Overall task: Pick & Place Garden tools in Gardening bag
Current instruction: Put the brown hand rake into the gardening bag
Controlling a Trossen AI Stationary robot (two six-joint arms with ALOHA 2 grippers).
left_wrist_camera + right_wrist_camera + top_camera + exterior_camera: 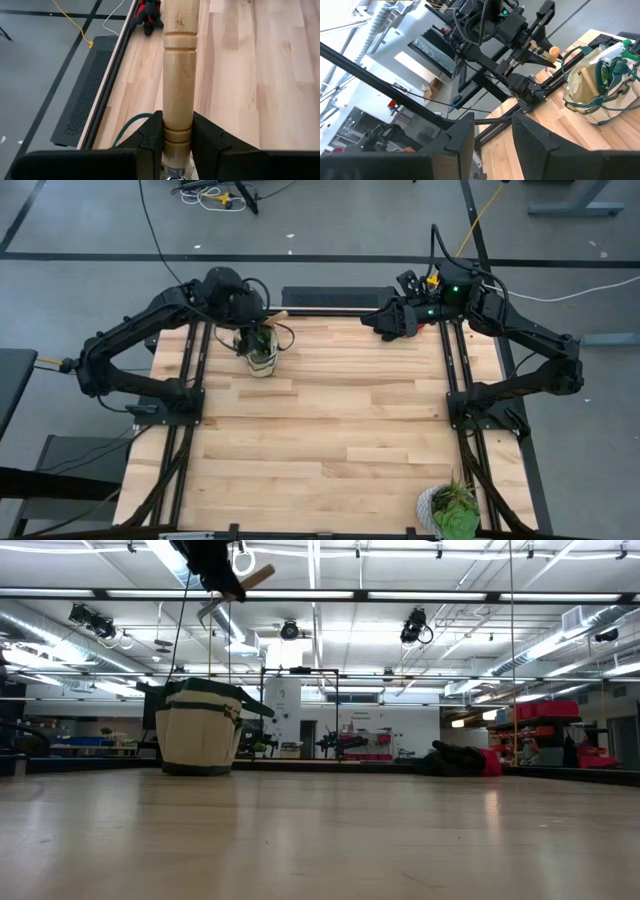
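Over the bag (pixel 259 352), at the table's (pixel 330 430) far left edge, my left claw (pixel 177 145) is clamped on a rake (pixel 179 75) by the low end of its wooden handle, fingers (pixel 150 142) pressing either side of the turned grooves; I hold it there, near the metal end, so the handle stands clear of my wrist and the tines point down toward the bag's mouth. From table height the rake (pixel 232 592) hangs well above the bag (pixel 200 726), tilted, not touching the rim, so I judge the drop is not yet made and I would need to come lower and straighten before letting go. The bag stands upright and already holds things: from my right wrist I can see a wooden handle (pixel 585 76) and a green and white piece (pixel 616 50) poking out of it, with its loop handles flopped round the outside. Gloves (pixel 148 14), red and black, lie at the far edge of the table, not yet packed. My right claw (pixel 492 131) waits near there, fingers apart and holding nothing. A plant (pixel 450 508) sits at the near right corner, well out of the way
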